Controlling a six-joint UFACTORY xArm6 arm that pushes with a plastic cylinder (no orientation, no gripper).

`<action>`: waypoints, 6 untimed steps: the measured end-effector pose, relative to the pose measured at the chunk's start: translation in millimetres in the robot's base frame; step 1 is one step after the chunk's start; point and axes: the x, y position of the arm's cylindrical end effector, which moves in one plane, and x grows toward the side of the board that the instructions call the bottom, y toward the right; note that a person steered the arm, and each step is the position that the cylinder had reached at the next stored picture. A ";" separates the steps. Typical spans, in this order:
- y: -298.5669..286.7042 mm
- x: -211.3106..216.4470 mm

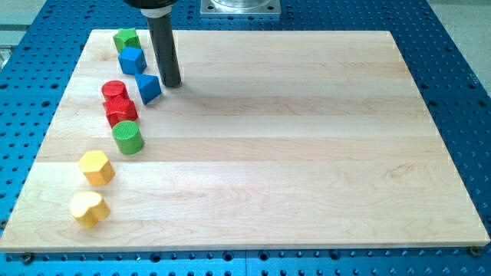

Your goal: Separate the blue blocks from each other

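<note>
Two blue blocks lie near the board's upper left. The blue cube (132, 60) sits just below the green block (126, 38). The blue triangular block (148, 88) lies lower and to the right of the cube, with almost no gap between them. My tip (171, 83) stands on the board just right of the triangular block, close to its upper right edge. The dark rod rises from there toward the view's top.
A red cylinder (114, 90) and a red star-shaped block (120, 110) sit in a column at the left, above a green cylinder (127, 137). A yellow hexagon (96, 166) and a yellow heart-shaped block (87, 208) lie lower left. The wooden board (307, 153) rests on a blue perforated table.
</note>
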 end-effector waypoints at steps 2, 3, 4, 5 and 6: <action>-119.6 3.1; -95.7 -21.8; -50.8 -56.5; -31.8 -60.9; -83.4 -60.0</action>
